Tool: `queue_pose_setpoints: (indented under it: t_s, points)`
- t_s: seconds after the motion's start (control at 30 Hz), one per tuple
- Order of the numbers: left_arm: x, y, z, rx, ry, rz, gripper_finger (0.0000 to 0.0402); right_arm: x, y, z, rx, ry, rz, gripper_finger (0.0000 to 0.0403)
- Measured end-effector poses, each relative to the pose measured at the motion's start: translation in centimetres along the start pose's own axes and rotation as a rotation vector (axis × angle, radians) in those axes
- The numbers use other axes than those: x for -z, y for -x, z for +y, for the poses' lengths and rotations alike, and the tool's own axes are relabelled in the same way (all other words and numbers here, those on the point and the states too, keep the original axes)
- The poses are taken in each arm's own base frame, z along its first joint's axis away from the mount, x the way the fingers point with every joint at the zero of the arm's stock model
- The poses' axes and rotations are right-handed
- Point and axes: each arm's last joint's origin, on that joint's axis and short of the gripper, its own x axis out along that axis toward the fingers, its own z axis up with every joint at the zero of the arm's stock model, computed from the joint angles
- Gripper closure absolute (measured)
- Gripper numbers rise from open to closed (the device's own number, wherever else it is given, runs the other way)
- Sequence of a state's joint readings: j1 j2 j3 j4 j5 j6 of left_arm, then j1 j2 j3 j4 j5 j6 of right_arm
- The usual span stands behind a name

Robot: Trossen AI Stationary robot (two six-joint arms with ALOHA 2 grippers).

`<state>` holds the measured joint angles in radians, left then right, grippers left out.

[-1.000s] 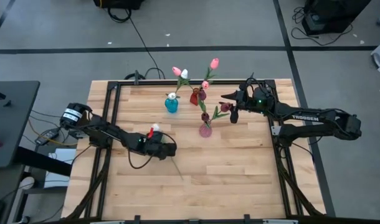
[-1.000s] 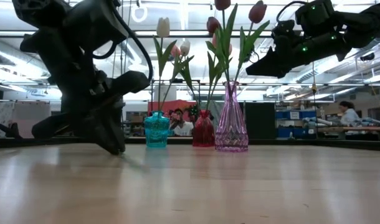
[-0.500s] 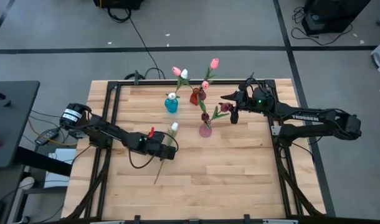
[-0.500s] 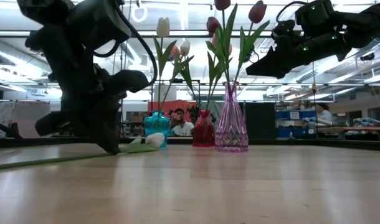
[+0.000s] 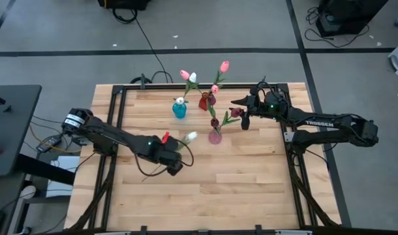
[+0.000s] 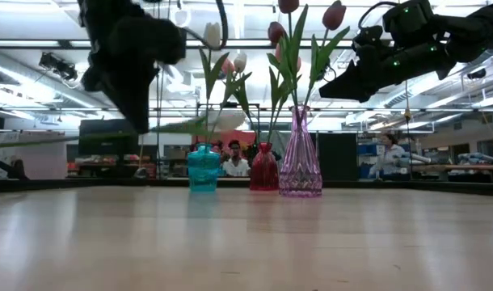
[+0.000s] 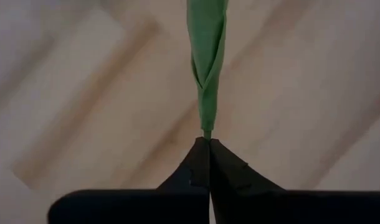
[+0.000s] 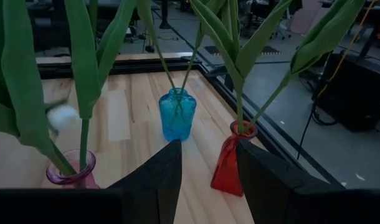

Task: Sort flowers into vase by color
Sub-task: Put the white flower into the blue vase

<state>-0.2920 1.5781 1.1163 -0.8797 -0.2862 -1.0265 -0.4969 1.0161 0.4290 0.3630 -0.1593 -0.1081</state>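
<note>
My left gripper (image 5: 175,166) is up over the table's middle-left, shut on a white tulip (image 5: 191,136) whose bud points toward the pink vase (image 5: 215,137). In the low view the left gripper (image 6: 137,123) hangs high with the flower about level. A blue vase (image 5: 179,109), a red vase (image 5: 203,102) and the pink vase stand in the far middle, each with tulip stems stuck in its neck. My right gripper (image 5: 235,102) hovers open by the pink vase's flowers, right of them, touching nothing. My left gripper pinches the white tulip's thin green stem (image 7: 207,127) between its two shut fingers, just below a folded leaf (image 7: 208,56). The fingers point down, and the stem crosses them. The flower is lifted clear of the table and lies roughly level.
The three vases (image 8: 176,115) stand close together near the far edge, their tulips leaning outward. Bare wood lies across the near half of the table (image 5: 238,189). A black frame rail (image 5: 117,111) runs along the table's sides. People show in the room behind (image 6: 233,162).
My left gripper has taken the white tulip off the table and risen, drifting a little toward the near-right. The flower swung about: it lay flat on the wood half a second ago and now hangs lifted clear, its bud nearer the pink vase. The right arm kept still.
</note>
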Motion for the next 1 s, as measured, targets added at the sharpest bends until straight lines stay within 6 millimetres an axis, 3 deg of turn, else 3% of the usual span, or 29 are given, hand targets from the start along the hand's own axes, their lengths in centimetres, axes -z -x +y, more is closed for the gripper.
queue_pose_setpoints:
  t_s: [0.27, 0.5, 0.73, 1.0]
  points:
    - [-1.0, 2.2, 2.7, -0.05, -0.054, -0.196, 0.0401, 0.2, 0.0, 0.0, -0.003, -0.003, 0.018, 0.0241]
    - [0.9, 3.4, 7.0, -0.054, 0.07, -0.251, 0.0401, 0.2, 0.0, 0.0, -0.003, -0.004, 0.023, 0.0241]
    - [2.1, 3.3, 9.7, -0.095, 0.176, -0.384, 0.0401, 0.2, -0.1, 0.1, -0.005, -0.003, 0.022, 0.0241]
    - [-0.5, 5.3, 10.6, -0.251, 0.063, -0.75, 0.0401, 0.1, -0.1, 0.4, -0.018, -0.009, 0.007, 0.0241]
